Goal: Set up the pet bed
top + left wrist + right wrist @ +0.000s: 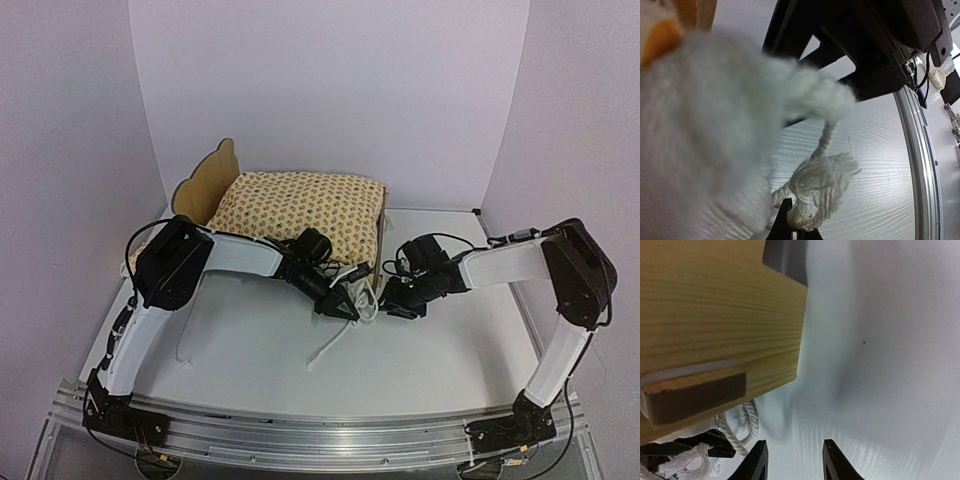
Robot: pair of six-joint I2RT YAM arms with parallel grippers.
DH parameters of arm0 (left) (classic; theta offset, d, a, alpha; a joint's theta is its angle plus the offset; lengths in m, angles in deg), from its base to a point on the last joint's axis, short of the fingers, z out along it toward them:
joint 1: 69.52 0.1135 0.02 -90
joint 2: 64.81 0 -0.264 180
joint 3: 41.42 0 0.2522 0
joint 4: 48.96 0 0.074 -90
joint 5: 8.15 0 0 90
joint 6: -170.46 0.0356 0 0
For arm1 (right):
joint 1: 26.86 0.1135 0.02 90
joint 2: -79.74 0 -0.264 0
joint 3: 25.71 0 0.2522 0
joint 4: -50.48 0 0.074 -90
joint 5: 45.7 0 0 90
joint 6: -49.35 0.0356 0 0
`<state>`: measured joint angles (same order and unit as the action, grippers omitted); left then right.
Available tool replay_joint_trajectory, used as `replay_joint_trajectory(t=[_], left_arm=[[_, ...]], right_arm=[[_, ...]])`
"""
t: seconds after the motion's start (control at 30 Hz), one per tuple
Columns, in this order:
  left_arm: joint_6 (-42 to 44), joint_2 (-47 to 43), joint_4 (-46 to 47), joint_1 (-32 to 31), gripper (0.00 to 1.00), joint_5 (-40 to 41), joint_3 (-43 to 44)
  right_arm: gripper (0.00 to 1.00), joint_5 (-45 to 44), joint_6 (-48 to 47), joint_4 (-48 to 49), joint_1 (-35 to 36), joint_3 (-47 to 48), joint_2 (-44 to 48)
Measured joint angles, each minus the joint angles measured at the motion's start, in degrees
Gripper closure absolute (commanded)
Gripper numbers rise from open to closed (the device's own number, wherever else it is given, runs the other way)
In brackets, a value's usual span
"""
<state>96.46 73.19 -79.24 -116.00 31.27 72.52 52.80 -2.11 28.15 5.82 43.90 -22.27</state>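
The pet bed [208, 185] stands at the back left, scalloped headboard on the left, with the orange-dotted cushion [300, 210] lying in it. My left gripper [345, 308] is just in front of the bed's right end, shut on the cushion's white tie cord [335, 345]. In the left wrist view the cord's frayed tassel [820, 190] is pinched at the gripper [792, 232]. My right gripper [392, 300] hovers beside the plywood footboard [720, 330], open, with only bare table between its fingertips [757, 460]. A loop of cord [740, 425] lies to its left.
A scrap of cream fabric [129, 262] peeks out behind the left arm's elbow. An aluminium rail [300, 435] runs along the near table edge. White walls [330, 90] close in the back and sides. The right arm's dark body [865, 50] hangs close beside the left gripper.
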Motion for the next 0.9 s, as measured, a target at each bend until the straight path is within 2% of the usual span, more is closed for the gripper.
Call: replay_joint_trajectory(t=[0.2, 0.43, 0.9], left_arm=[[-0.10, 0.03, -0.20, 0.00, 1.00, 0.13, 0.23], [-1.53, 0.11, -1.04, -0.04, 1.00, 0.28, 1.02], [-2.39, 0.17, -1.31, -0.04, 1.00, 0.28, 1.42]], right_arm=[[0.62, 5.95, 0.21, 14.60, 0.38, -7.11, -0.01], [0.62, 9.60, -2.14, 24.09, 1.89, -8.45, 0.13], [0.61, 11.89, -6.37, 27.67, 4.05, -9.96, 1.45]])
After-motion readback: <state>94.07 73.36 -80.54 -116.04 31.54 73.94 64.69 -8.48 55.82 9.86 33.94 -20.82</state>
